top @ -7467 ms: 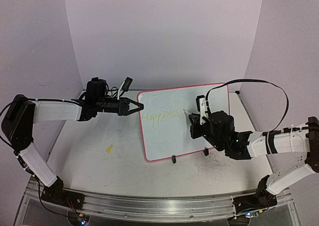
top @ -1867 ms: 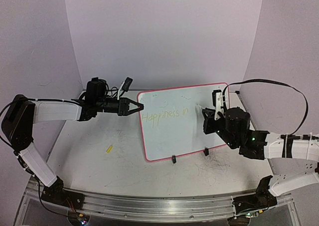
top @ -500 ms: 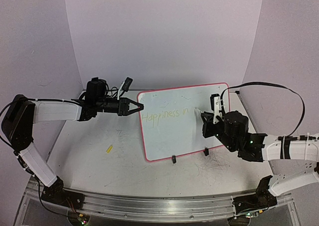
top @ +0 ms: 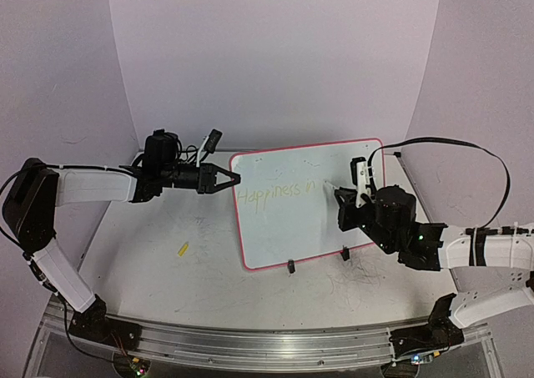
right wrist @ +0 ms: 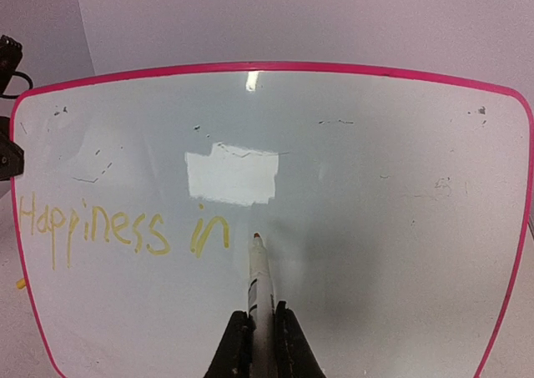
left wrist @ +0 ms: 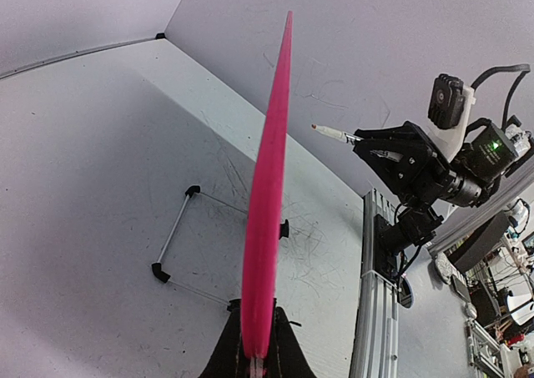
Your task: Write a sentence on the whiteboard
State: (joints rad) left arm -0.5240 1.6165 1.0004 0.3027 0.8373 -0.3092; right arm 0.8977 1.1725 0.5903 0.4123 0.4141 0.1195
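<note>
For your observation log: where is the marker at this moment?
In the right wrist view, the marker sits clamped in the right end effector, its tip just right of the yellow word "in" on the whiteboard.

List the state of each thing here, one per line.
whiteboard: propped up, left edge clamped.
sentence: unfinished, reads "Happiness in".
marker: uncapped, tip just past "in".
left gripper: shut on the whiteboard.
right gripper: shut on the marker.
yellow piece: lying loose left of the whiteboard.
</note>
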